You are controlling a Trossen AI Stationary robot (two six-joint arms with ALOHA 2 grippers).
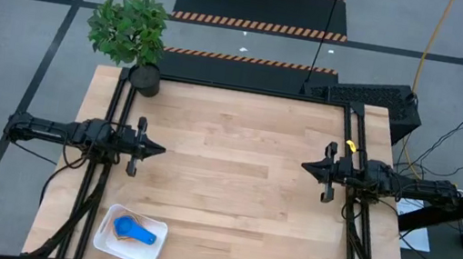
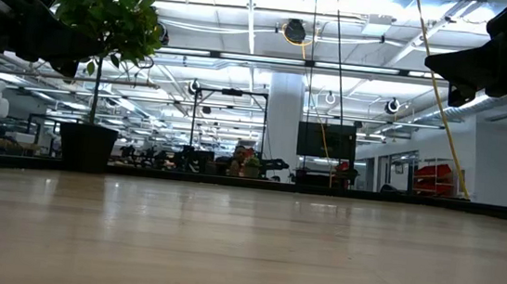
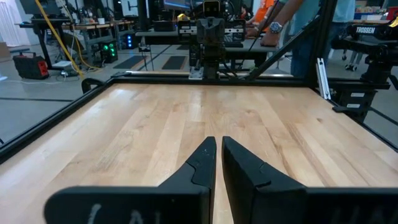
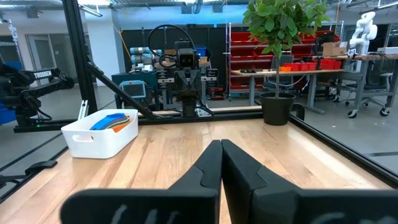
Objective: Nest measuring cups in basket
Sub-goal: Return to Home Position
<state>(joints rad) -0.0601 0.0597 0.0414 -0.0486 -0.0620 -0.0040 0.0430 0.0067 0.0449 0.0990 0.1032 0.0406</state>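
Observation:
The white basket (image 1: pixel 131 236) stands at the table's near left corner. In it lie measuring cups: a blue one (image 1: pixel 136 229) on top and an orange one (image 4: pixel 125 126) showing beneath it. In the right wrist view the basket (image 4: pixel 99 135) rests flat on its base. My left gripper (image 1: pixel 161 148) hovers at the table's left side, pointing level toward the right, with only a thin slit between its fingertips (image 3: pixel 219 149). At the right side my right gripper (image 1: pixel 303 166) faces it, shut (image 4: pixel 221 147) and holding nothing. Both are far from the basket.
A dark pot with a leafy plant (image 1: pixel 143 75) stands at the far left corner. Black frame rails (image 1: pixel 247 90) run along the table's edges. A person (image 3: pixel 301 25) stands beyond the right side. Bare wood (image 1: pixel 234 176) spans the middle.

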